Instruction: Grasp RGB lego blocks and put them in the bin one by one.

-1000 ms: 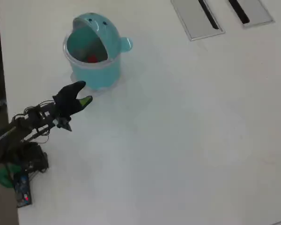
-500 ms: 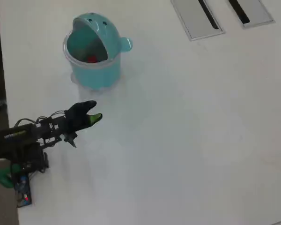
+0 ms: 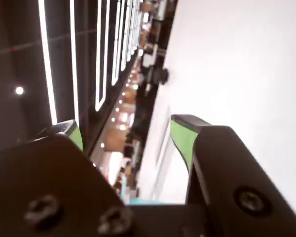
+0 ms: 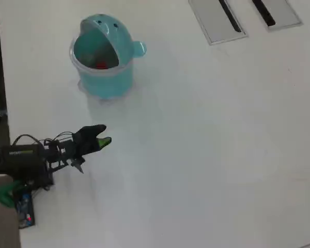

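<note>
Gripper (image 3: 126, 131) jaws apart, empty; red block (image 4: 100, 64) lies inside bin (image 4: 106, 82); no blocks visible on table (image 4: 206, 144); task apparently near complete

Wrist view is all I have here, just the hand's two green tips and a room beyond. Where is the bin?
Observer: In the overhead view the bin stands on the white table, up-picture from the hand.
Operator: Anything in it?
Observer: Yes, something red shows inside through the opening.
Operator: Any blocks left on the table?
Observer: None shows on the table in the overhead view.
Operator: Is the hand carrying one?
Observer: No, its tips are apart with nothing between them.
</note>
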Tool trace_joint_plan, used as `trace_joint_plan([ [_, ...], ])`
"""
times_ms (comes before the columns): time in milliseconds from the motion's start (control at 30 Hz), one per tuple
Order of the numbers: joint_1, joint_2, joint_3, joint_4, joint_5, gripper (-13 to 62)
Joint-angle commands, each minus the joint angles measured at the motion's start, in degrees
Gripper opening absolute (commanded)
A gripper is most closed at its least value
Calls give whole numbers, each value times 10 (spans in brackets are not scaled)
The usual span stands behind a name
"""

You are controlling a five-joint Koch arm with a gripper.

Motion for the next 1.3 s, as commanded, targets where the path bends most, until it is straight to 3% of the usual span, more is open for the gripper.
trace_joint_plan([
  [0,-1,43,-12,-75,-4,330],
  [1267,-5,41,288,-268,0,342],
])
